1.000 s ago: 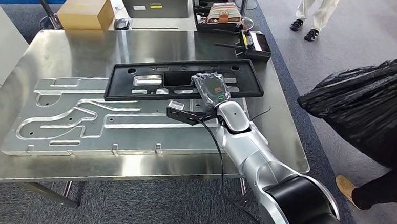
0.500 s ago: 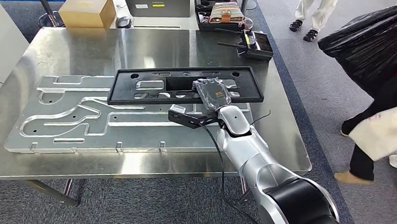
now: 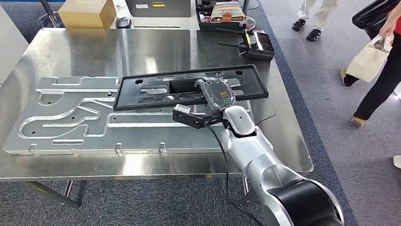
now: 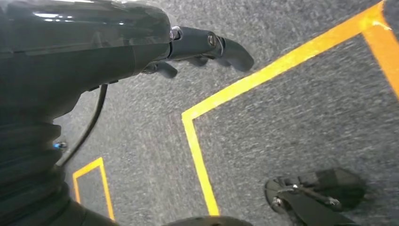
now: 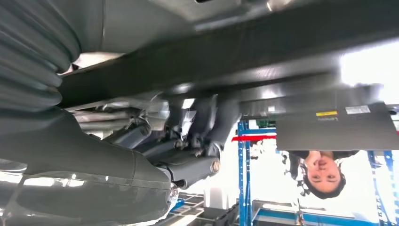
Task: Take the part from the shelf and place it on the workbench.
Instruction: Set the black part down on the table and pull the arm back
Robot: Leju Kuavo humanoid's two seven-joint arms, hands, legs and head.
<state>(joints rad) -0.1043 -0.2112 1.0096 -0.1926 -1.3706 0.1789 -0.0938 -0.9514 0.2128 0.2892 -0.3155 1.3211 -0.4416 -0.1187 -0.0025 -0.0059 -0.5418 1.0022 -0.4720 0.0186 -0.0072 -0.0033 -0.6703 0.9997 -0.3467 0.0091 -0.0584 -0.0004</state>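
From the head view, the black part [image 3: 189, 89], a long flat frame with cut-outs, sits over the steel workbench [image 3: 155, 48], its left end lying across the top edge of a large routed aluminium plate [image 3: 84, 120] that rests flat on the bench. The right hand [image 3: 217, 95] lies on the part's near right section with its fingers reaching down into a cut-out, gripping it. At the bench's far right corner an open black tray [image 3: 257, 45] holds a handset with a dark screen and a thin aerial. Beyond the bench stand a closed cardboard box [image 3: 87, 9], a grey laptop [image 3: 153, 1] and an open black case [image 3: 220, 11] with a striped pouch inside. Grey carpet surrounds the bench; on the right a person [image 3: 398, 56] in a red top and dark trousers carries a pale bag, and another person's legs [image 3: 312, 15] show at the top. In the left wrist view, the left hand [image 4: 197, 47] hangs over grey carpet marked with yellow tape lines [image 4: 226, 94], fingers loosely curled and holding nothing. In the right wrist view, the dark fingers [image 5: 188, 146] of the right hand curl around the part's dark edge [image 5: 226, 61], which crosses the picture as a blurred band; past it are the laptop's lid [image 5: 336, 127], blue rack uprights [image 5: 243, 174] and a person [image 5: 322, 172] in a bright room.
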